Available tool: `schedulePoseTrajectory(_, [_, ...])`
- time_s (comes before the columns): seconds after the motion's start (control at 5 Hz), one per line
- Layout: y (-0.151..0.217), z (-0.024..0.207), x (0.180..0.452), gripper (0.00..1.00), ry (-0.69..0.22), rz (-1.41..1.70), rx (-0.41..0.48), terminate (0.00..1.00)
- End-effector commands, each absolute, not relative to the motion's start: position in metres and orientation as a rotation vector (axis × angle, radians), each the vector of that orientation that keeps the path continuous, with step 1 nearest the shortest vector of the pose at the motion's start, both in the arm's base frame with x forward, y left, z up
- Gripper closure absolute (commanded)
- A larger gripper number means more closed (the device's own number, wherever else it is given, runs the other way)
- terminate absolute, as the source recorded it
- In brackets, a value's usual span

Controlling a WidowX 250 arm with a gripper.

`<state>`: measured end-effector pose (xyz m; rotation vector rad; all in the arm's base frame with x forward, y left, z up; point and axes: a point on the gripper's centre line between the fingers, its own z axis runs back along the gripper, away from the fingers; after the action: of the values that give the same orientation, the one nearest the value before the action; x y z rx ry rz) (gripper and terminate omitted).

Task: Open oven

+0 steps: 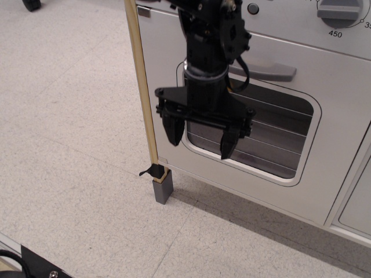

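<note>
The white toy oven (324, 174) fills the right of the view. Its door is shut, with a rounded clear window (278, 139), a grey bar handle (269, 70) above it and a grey numbered dial (339, 11) at the top right. A wooden edge strip (141, 87) runs down its left side. My black gripper (200, 142) hangs open and empty in front of the window's left part, fingers pointing down, below and left of the handle. It touches nothing.
A grey oven foot (163, 188) with a black tag stands at the oven's lower left corner. A plain white panelled cabinet door (356, 202) is at the far right. Speckled floor (69, 145) spreads to the left and front.
</note>
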<state>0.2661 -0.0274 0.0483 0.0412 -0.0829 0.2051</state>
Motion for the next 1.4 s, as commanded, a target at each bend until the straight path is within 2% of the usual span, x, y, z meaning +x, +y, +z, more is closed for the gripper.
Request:
schedulePoseTrajectory(0.0, [0.006,0.077,0.288,0.0,-0.142,0.693,-0.084,0.0])
schedulePoseTrajectory(0.2, [0.03,0.09,0.297,0.0,-0.185,0.938,-0.147,0.0])
schedulePoseTrajectory(0.4, [0.048,0.104,0.305,0.0,-0.282,1.113,-0.244,0.0])
schedulePoseTrajectory(0.8, [0.039,0.118,0.332,0.0,-0.357,1.267,-0.356,0.0])
schedulePoseTrajectory(1.2, [0.015,0.105,0.356,0.0,-0.413,1.288,-0.379,0.0])
